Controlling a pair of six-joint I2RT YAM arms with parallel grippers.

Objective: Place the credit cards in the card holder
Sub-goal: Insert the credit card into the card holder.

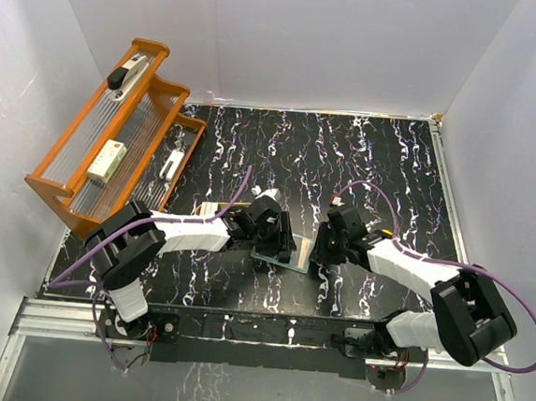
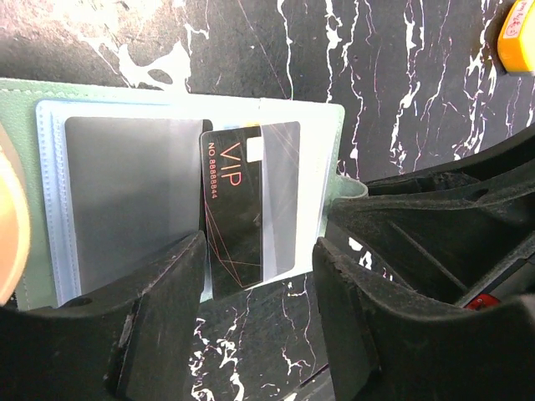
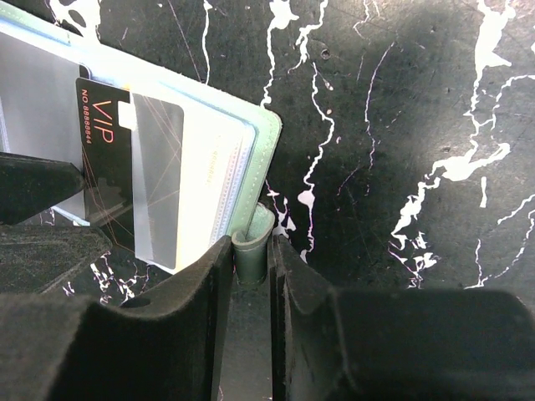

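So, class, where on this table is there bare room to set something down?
Bare: the table between the card holder and the back wall, through to the right edge. Crowded: mid-table, where both arms' fingers flank the holder, and far left, the orange rack.

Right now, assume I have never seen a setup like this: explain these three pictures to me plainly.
Two robot arms sit at a black marbled table. The overhead view shows both from above, with an orange rack at the left; the other two views come from a camera on each wrist. An open card holder lies between the arms. The right gripper pinches its snap tab. The left gripper stands open either side of a black VIP card, partly inside a clear slot.
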